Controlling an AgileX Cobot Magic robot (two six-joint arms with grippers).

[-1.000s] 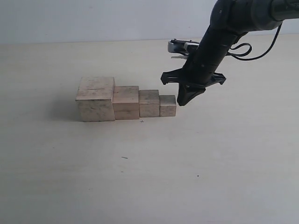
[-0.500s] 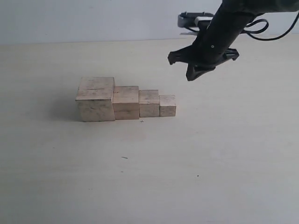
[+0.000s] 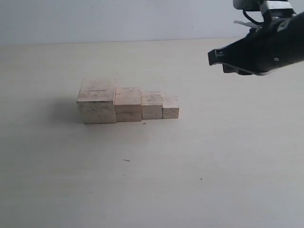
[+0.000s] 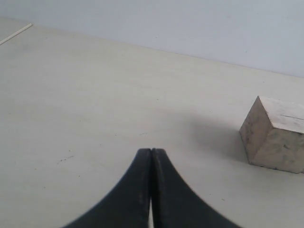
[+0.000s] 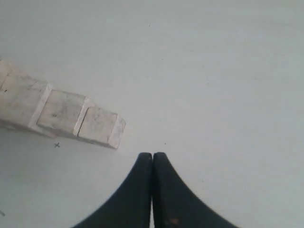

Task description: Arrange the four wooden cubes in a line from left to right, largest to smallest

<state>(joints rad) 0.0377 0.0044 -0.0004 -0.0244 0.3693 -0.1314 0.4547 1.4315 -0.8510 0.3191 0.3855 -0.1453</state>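
Four pale wooden cubes stand in a touching row on the table. From left to right they are the largest cube [image 3: 97,100] with a slit on top, the second cube [image 3: 128,103], the third cube [image 3: 152,105] and the smallest cube [image 3: 170,107]. My right gripper [image 3: 216,58] hangs high to the right of the row, shut and empty. Its wrist view shows the shut tips [image 5: 152,155] above bare table, with the smallest cube [image 5: 99,126] nearby. My left gripper [image 4: 151,151] is shut and empty, well away from the largest cube [image 4: 275,135]. The exterior view does not show it.
The pale table [image 3: 190,166] extends in front of and to the right of the row. A light wall [image 3: 118,19] runs along the table's far edge. A small cross mark [image 3: 144,123] sits on the table just in front of the third cube.
My right gripper has risen from beside the smallest cube and pulled away to the upper right. The four cubes have not moved.
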